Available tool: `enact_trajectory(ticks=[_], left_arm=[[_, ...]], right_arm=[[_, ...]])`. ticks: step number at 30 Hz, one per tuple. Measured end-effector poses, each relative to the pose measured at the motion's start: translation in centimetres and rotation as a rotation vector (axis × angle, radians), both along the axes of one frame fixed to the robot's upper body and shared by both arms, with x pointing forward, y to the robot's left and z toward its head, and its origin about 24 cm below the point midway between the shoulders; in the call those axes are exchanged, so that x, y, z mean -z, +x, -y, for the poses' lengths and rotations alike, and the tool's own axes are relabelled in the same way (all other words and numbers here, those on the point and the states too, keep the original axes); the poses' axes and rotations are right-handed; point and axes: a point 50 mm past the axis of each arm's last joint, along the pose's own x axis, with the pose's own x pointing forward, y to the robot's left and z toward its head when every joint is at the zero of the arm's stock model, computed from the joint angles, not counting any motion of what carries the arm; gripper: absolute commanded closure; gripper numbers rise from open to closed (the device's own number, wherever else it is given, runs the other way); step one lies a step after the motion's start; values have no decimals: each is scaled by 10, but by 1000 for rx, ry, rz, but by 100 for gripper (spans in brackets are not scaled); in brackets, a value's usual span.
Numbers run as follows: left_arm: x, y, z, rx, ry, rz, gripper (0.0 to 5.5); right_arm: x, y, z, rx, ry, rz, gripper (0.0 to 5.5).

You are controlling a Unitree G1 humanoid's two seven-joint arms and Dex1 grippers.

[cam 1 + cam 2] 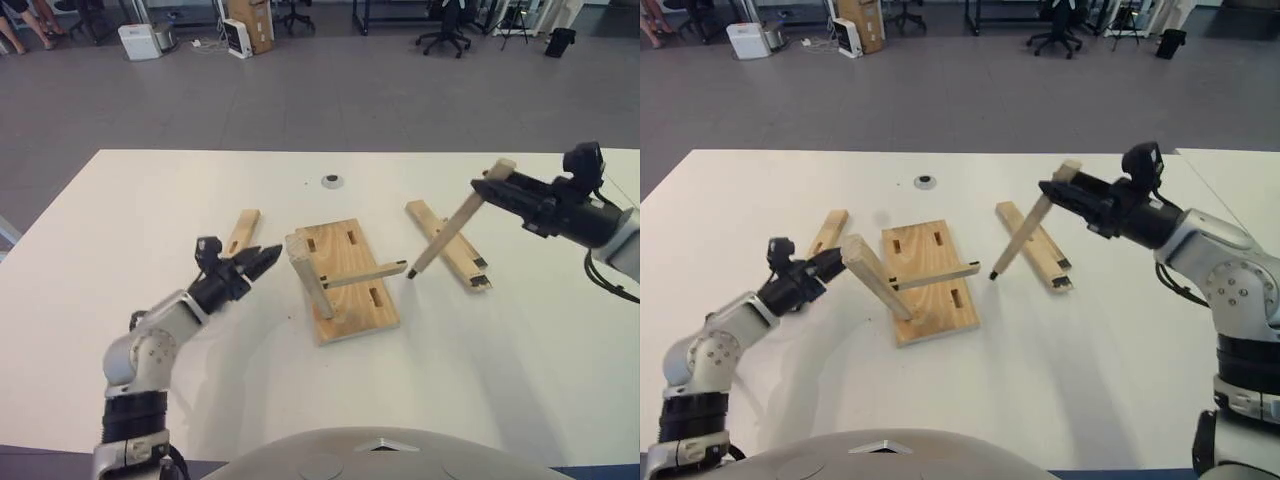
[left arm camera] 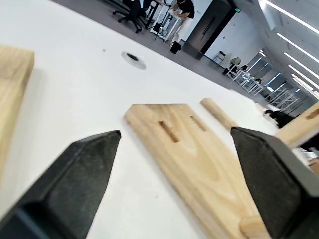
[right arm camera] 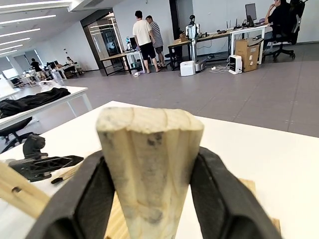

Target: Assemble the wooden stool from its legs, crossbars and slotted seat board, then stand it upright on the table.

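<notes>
Right fingers [image 3: 75, 199] clamp a tilted leg [image 3: 149, 164]; left fingers [image 2: 75, 184] gape beside the seat board [image 2: 199, 154].

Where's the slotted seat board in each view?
Left eye view: seat board at the centre of the table.
Right eye view: board likewise central.
Left wrist view: board ahead of the left gripper.
Right wrist view: board behind the held leg.
Shared landmark: left gripper.

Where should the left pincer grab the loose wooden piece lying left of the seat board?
Grip the loose wooden piece at mid-length, from above, closing across its narrow width: it lies flat, long and slim, with bare table along both long sides. The open left pincer is beside it.
</notes>
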Motion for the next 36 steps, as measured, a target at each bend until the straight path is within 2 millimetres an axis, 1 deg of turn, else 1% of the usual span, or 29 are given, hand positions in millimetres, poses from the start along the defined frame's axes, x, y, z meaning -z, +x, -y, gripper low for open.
enact_trajectory(ticks=[1, 2, 3, 5, 8, 11, 13, 16, 18, 21, 23, 25, 28, 32, 36], left_arm=[[12, -10, 6, -22, -4, -44, 143], [17, -13, 8, -50, -3, -55, 143], [18, -13, 8, -73, 6, -50, 143], [20, -16, 8, -103, 7, -40, 143], [23, -17, 9, -126, 4, -37, 143], [23, -17, 10, -124, 2, -39, 143], [23, -18, 11, -125, 2, -38, 143], [24, -18, 11, -127, 2, -35, 143], [24, -18, 11, -126, 2, -34, 143], [24, -18, 13, -120, 2, -32, 143], [25, -17, 17, -111, 4, -31, 143], [25, -17, 19, -97, 7, -30, 143], [25, -16, 20, -77, 8, -26, 143], [25, -13, 21, -32, 21, -20, 143], [28, -11, 19, -24, 17, -13, 143]], right_arm=[[6, -8, 7, 2, 20, -19, 338], [9, -13, 10, 10, 65, -34, 338], [16, -17, 9, 5, 111, -56, 338], [26, -25, 1, -25, 184, -77, 338], [34, -34, -15, -68, 215, -93, 338], [39, -39, -24, -106, 240, -119, 338], [39, -39, -26, -108, 244, -117, 338], [32, -36, -30, -124, 200, -66, 338], [24, -31, -32, -155, 152, -12, 338], [4, -25, -29, -188, 153, 103, 338], [0, -23, -30, -198, 169, 126, 338], [1, -23, -33, -209, 213, 131, 338], [9, -24, -47, -263, 255, 119, 338], [24, -23, -63, -295, 227, 120, 338], [31, -19, -64, -304, 216, 156, 338]])
